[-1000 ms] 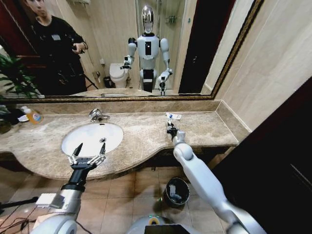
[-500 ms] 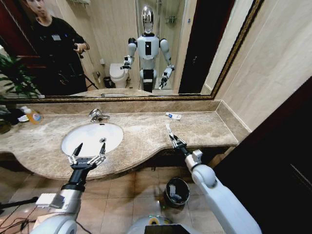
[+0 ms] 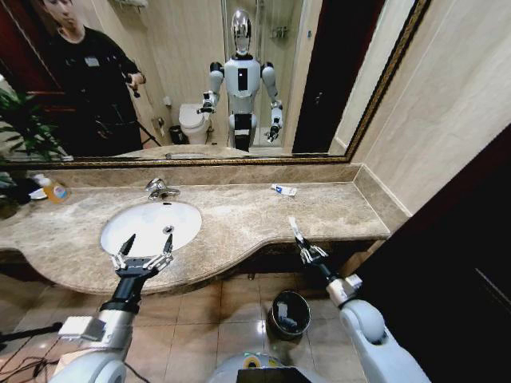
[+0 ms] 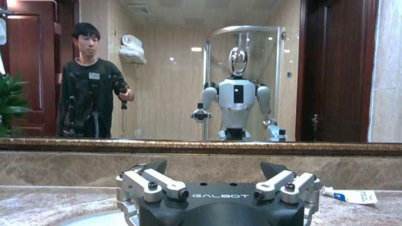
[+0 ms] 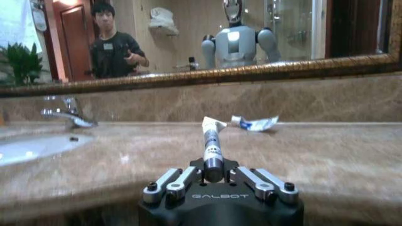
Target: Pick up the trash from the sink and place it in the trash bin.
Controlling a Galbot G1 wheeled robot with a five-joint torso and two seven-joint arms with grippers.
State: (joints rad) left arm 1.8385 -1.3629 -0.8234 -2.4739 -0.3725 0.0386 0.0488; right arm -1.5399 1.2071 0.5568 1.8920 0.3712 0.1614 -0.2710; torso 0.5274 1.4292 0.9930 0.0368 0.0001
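Observation:
My right gripper (image 3: 306, 250) is shut on a small white tube (image 3: 296, 230) with a dark band, tilted up. It hangs just off the countertop's front edge, above and slightly right of the trash bin (image 3: 289, 313) on the floor. In the right wrist view the tube (image 5: 212, 143) sticks out between the shut fingers (image 5: 178, 177). A white-blue tube (image 3: 283, 190) lies on the counter by the mirror, well right of the sink (image 3: 188, 217); it also appears from both wrists (image 5: 254, 123) (image 4: 349, 195). My left gripper (image 3: 149, 241) stands open over the sink's front rim, holding nothing (image 4: 214, 167).
A chrome faucet (image 3: 160, 188) stands behind the basin. A bottle of orange liquid (image 3: 54, 189) sits at the counter's far left beside a plant. The bin holds a few pale items. A dark door panel rises close on the right. The beige counter (image 3: 231, 219) curves outward at the front.
My right arm has drawn back and to the right with the tube, from the middle of the counter to just past its front edge. The left arm has stayed still.

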